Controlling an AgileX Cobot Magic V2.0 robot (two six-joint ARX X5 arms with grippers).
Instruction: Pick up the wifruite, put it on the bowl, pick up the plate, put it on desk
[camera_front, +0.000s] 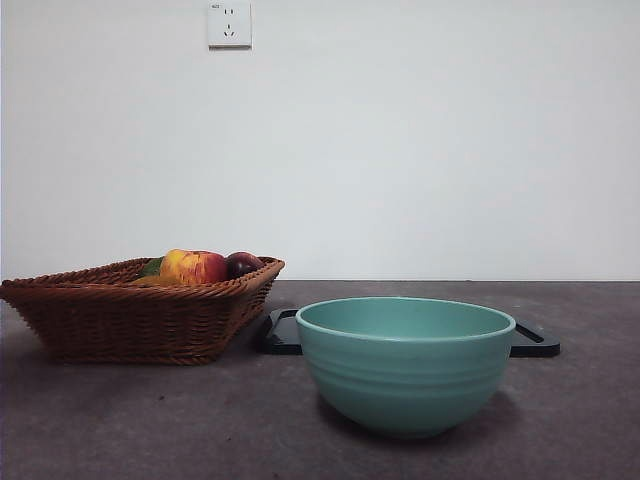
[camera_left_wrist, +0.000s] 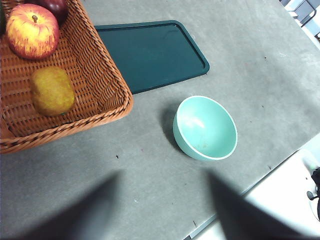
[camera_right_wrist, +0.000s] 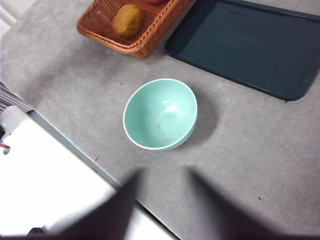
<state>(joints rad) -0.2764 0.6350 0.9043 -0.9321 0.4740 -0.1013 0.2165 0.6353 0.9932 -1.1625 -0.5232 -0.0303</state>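
The counter is a matte, mottled grey-brown surface reaching back to a plain white wall that carries a white socket high up. In both wrist views the counter's near edge shows, with a pale floor beyond it.

The bowl stands upright and empty near the front edge, its teal inside slightly marked. Behind it lies a dark tray, flat on the counter, apart from the bowl. One end of the tray lies just beside a wicker basket.

The wifruite lies in the basket on the woven bottom, apart from the apple and a dark round fruit farther back in the same basket.

The left hand hangs high over bare counter near the basket and bowl, its jaws partly open and holding nothing. The right hand hangs high above the counter's edge near the bowl, jaws likewise parted and empty.
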